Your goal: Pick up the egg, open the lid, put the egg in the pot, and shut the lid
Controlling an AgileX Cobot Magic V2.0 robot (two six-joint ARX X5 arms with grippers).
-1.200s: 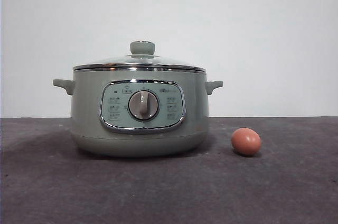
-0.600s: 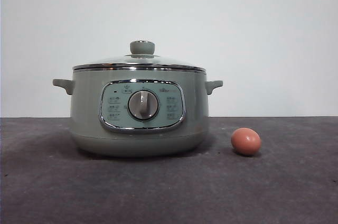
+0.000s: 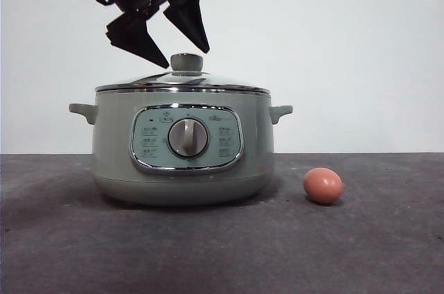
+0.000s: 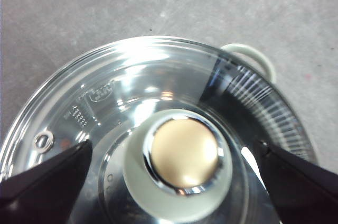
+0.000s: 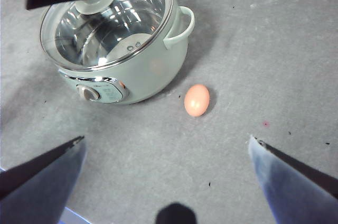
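Front view, near to far: egg [image 3: 323,186] lies on the counter just beside the pot [image 3: 182,148], untouched. Lid [image 3: 183,82] sits closed on the pot. Left gripper [image 3: 187,58] hangs spread just above the knob [image 4: 180,166], jaws flanking it, not touching. Right gripper [image 5: 166,142], spread wide and empty, is high above; egg lies ahead of it.

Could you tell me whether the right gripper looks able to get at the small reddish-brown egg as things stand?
Probably yes. The reddish-brown egg lies alone on the grey table, apart from the sage-green pot, and the open right gripper hangs above with nothing between them.
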